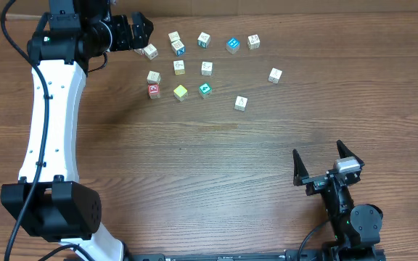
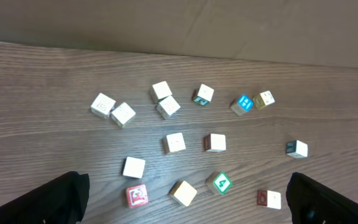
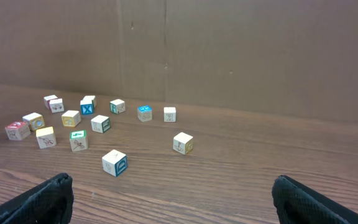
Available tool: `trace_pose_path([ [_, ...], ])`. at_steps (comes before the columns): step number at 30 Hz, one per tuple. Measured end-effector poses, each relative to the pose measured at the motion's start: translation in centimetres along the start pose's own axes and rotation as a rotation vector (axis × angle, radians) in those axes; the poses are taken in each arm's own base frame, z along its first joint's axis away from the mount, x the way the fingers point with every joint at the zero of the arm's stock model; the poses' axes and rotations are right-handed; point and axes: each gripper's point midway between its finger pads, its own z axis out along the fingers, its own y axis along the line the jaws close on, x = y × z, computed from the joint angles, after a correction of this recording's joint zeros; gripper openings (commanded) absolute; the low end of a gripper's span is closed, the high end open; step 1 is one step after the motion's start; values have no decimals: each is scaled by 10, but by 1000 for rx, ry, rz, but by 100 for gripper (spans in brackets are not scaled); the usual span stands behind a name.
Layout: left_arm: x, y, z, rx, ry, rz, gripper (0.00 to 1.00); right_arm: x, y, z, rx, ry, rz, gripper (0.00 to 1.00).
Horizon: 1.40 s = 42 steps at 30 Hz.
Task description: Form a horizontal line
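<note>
The four lettered cubes form no row yet. The white cube (image 1: 150, 51) and blue X cube (image 1: 179, 48) sit roughly level near the far edge of the table (image 1: 194, 181), towards its left corner. The pale yellow cube (image 1: 179, 67) and red-faced cube (image 1: 154, 90) lie further in, among other cubes (image 1: 241, 103). The left gripper (image 1: 141, 36) hovers spread and empty beside the white cube. The right gripper (image 1: 317, 151) waits spread near the near-right corner.
</note>
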Motion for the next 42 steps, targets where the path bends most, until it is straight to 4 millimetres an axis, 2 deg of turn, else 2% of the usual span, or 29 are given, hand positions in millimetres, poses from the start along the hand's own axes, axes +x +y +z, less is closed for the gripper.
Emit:
trace_pose_path([
  [6, 1, -5, 2, 1, 3, 8, 100, 0, 0, 0, 0, 0, 0, 100],
  [34, 6, -3, 1, -9, 24, 1, 100, 0, 0, 0, 0, 0, 0, 100],
  [39, 7, -3, 1, -9, 25, 1, 95, 0, 0, 0, 0, 0, 0, 100],
  [42, 8, -3, 1, -10, 28, 0, 88, 0, 0, 0, 0, 0, 0, 100],
])
